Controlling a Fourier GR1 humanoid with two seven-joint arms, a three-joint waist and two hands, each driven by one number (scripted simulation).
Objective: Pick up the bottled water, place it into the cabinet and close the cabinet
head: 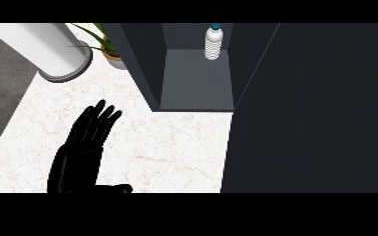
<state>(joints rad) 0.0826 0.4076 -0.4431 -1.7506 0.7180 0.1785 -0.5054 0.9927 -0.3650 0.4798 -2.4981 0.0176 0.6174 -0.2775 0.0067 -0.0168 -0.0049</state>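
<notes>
In the head view, the white marbled tabletop (162, 145) ran from the near edge toward the top of the view. On it, at the centre and right, stood the dark cabinet (148, 65). Its inside was a grey compartment with a flat floor, open toward the viewer. The bottled water (214, 42) stood upright at the far end of that compartment, close to the right inner wall, with its blue cap at the top. A broad dark panel, apparently the cabinet door (303, 110), filled the right side of the view from far to near and hid the tabletop beneath it.

The left hand (88, 140) showed at the near left, above the bare tabletop and well apart from the cabinet and the bottle. Its fingers were straight and held side by side, pointing toward the far side, with the thumb sticking out to the right near the lower edge. It held nothing. The right hand did not show anywhere.

At the far left stood a pale cylinder (48, 47), tilted in the view, and just to its right a potted plant (107, 47) sat against the cabinet's left wall.
</notes>
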